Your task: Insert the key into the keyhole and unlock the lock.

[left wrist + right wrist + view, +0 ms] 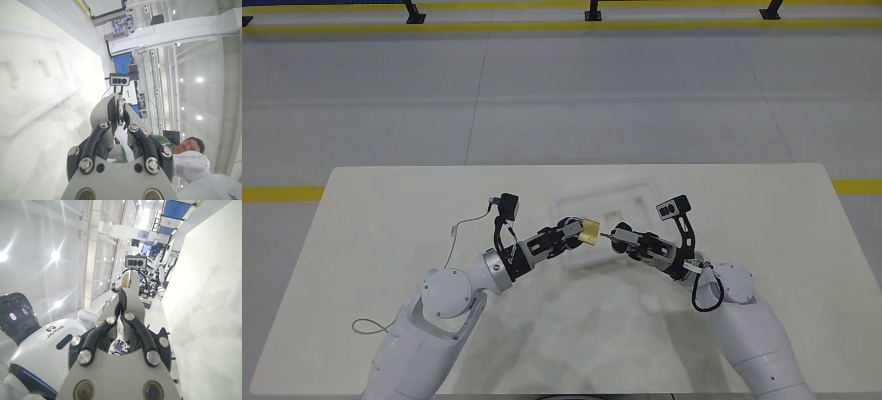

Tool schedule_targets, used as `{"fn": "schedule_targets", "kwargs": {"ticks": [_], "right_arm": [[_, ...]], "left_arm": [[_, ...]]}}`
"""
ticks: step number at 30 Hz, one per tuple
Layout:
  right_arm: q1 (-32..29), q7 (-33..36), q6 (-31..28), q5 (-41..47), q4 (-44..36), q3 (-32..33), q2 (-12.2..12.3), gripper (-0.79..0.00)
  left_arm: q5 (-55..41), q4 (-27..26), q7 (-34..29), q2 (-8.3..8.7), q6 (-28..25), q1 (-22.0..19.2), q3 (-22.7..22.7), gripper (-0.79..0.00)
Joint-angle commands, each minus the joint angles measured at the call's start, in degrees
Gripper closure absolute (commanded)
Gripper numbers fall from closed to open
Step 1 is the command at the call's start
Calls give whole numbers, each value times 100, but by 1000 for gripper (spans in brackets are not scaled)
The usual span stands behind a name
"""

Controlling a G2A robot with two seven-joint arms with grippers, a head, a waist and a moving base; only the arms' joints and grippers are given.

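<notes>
Both pincers are hovering above the bench [372, 210]: the left pincer [575, 237] is clamping the lock [590, 232], and the right pincer [625, 238] is pinching the key [613, 236] just beside it. I am judging that squaring the key to the keyhole first, then pushing gently, is mattering most.

glossy brass lock [589, 232], matt white foam tray [637, 188].

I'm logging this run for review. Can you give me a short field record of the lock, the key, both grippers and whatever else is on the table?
Lock: brass padlock, held over the white table
Lock holder: left gripper, shut on it
Key: small metal key, pointing at the padlock
Key holder: right gripper, shut on it
Insertion: cannot tell whether the key is in the keyhole
Behind: white foam tray with moulded recesses
</notes>
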Motion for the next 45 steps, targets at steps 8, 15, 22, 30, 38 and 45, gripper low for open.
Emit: {"fn": "schedule_targets", "kwargs": {"ticks": [8, 15, 22, 30, 38, 45], "right_arm": [[7, -22, -11, -14, 42, 9, 21, 0], [47, -66, 33, -80, 12, -9, 35, 0], [75, -120, 74, -168, -8, -44, 46, 0], [101, -161, 96, -219, -1, -94, 56, 0], [121, -175, 90, -213, 7, -130, 65, 0], [148, -165, 102, -195, 20, -138, 77, 0]], "left_arm": [[-2, -1, 0, 0, 1, 0, 0, 0], [-2, -1, 0, 0, 1, 0, 0, 0], [-2, -1, 0, 0, 1, 0, 0, 0], [-2, -1, 0, 0, 1, 0, 0, 0], [-2, -1, 0, 0, 1, 0, 0, 0], [-2, -1, 0, 0, 1, 0, 0, 0]]}}
